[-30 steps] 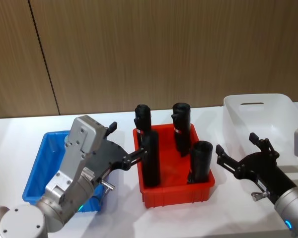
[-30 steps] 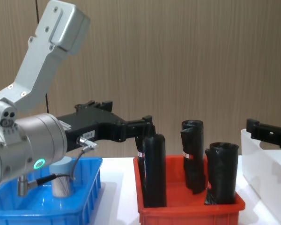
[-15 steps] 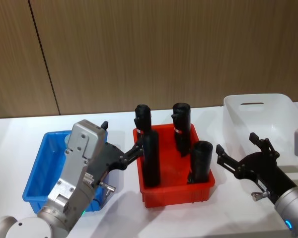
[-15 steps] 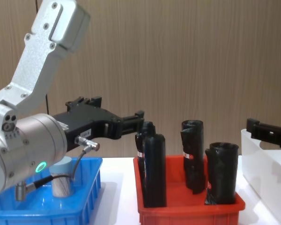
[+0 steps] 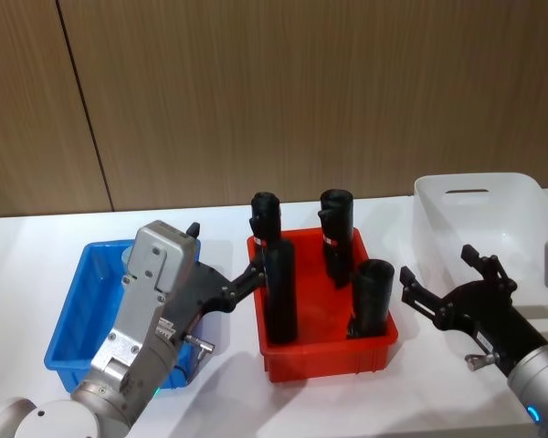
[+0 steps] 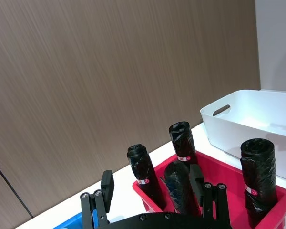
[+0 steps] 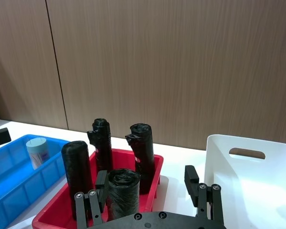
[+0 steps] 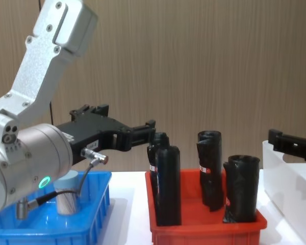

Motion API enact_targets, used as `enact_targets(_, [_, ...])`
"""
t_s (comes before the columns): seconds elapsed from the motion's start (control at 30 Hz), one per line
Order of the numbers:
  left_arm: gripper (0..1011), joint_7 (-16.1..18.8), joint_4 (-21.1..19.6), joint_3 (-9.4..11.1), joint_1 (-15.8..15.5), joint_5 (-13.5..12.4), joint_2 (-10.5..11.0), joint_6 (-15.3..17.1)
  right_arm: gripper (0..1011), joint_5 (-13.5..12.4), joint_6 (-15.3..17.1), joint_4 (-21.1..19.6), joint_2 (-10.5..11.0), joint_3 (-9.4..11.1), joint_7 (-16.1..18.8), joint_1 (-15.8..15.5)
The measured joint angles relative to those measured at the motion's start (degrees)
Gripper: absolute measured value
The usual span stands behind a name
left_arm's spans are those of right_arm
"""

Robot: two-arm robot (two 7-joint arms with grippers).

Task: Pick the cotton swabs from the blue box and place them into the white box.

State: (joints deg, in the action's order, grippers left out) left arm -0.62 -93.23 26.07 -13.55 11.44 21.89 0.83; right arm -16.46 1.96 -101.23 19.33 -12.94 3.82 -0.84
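- Red bin (image 5: 324,363) on the white table (image 5: 228,401)
- Four black rolls (image 5: 279,290) standing upright inside it
- Wood-panelled wall (image 5: 301,91) behind

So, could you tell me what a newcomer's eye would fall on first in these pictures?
Most likely the red bin at the table's middle, with four tall black rolls standing in it. The left gripper, open, hangs between it and the blue box, where a cotton swab tub stands; the right gripper, open, hovers before the white box.

Brown wood-grain wall panels (image 5: 301,91) behind a white table (image 5: 9,274).
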Motion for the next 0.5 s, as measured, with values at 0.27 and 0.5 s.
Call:
enact_targets(0.27, [1004, 0.0, 0.0, -0.02, -0.02, 0.0, 0.0, -0.02, 1001, 0.0, 0.21, 0.18, -0.01, 0.04, 0.58, 0.12])
enact_targets(0.5, [1004, 0.0, 0.01, -0.04, -0.04, 0.03, 0.0, -0.04, 1001, -0.18, 1.43, 0.71, 0.2, 0.15, 2.78, 0.7])
